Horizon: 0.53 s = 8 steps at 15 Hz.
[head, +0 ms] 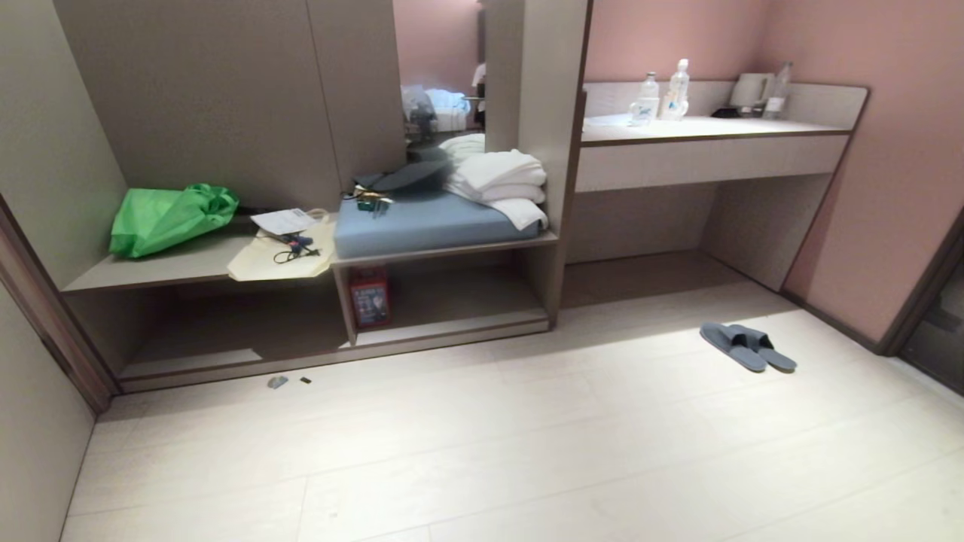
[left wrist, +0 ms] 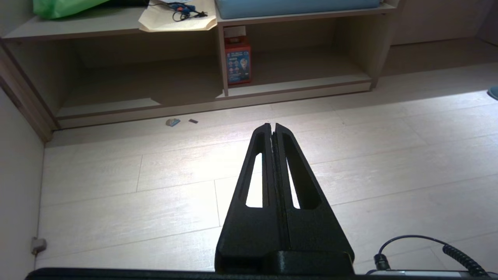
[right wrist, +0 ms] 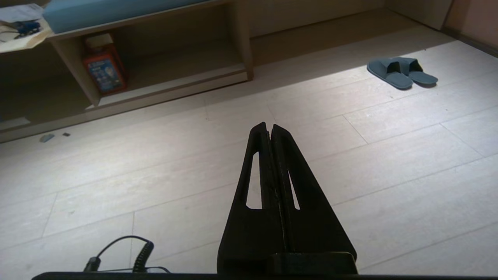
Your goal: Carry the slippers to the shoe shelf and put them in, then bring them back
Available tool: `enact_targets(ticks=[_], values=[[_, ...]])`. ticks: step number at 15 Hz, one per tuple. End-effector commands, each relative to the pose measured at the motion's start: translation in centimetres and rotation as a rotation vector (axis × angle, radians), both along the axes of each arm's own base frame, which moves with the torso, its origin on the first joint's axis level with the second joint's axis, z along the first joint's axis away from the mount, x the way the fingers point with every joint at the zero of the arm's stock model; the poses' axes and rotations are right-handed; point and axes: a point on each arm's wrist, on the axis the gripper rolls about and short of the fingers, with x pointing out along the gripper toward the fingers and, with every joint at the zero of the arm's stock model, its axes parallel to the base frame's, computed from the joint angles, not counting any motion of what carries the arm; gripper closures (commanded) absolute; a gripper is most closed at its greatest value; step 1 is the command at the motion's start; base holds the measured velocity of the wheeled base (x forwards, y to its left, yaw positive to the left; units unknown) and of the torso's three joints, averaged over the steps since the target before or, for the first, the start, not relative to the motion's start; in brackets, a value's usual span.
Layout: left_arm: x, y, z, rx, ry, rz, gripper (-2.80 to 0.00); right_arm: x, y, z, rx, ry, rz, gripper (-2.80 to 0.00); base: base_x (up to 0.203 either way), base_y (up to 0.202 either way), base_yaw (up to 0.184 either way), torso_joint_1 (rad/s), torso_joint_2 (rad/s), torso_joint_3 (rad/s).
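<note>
shelf (head: pixel 452 301): low cubby, holds only a red box | slippers (head: pixel 745 346): paired on floor well right of it; soft, light, floppy, so you pinch the bands | left gripper (left wrist: pixel 272 126), right gripper (right wrist: pixel 268 126): both closed, empty

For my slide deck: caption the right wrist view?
Shut right gripper above pale floor, slippers side by side beyond, shoe shelf holding a red box.
</note>
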Motion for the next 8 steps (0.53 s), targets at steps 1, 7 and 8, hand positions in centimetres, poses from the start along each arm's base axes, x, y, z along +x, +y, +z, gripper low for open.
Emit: enact_targets(ticks=[1, 7, 8], values=[[-0.01, 0.0, 0.02, 0.0, -0.003, 0.0, 0.0, 0.0, 0.0, -0.05, 0.001, 0.0, 0.0, 0.0, -0.193, 0.001, -0.01, 0.002, 0.0, 0.002], [-0.01, 0.0, 0.01, 0.0, -0.001, 0.0, 0.0, 0.0, 0.0, -0.04, -0.004, -0.001, 0.0, 0.0, -0.194, 0.0, 0.001, 0.002, 0.0, 0.003], [-0.01, 0.0, 0.01, 0.0, -0.001, 0.0, 0.0, 0.0, 0.0, -0.04, -0.004, -0.001, 0.001, 0.0, -0.19, 0.0, 0.0, 0.002, 0.0, 0.0]])
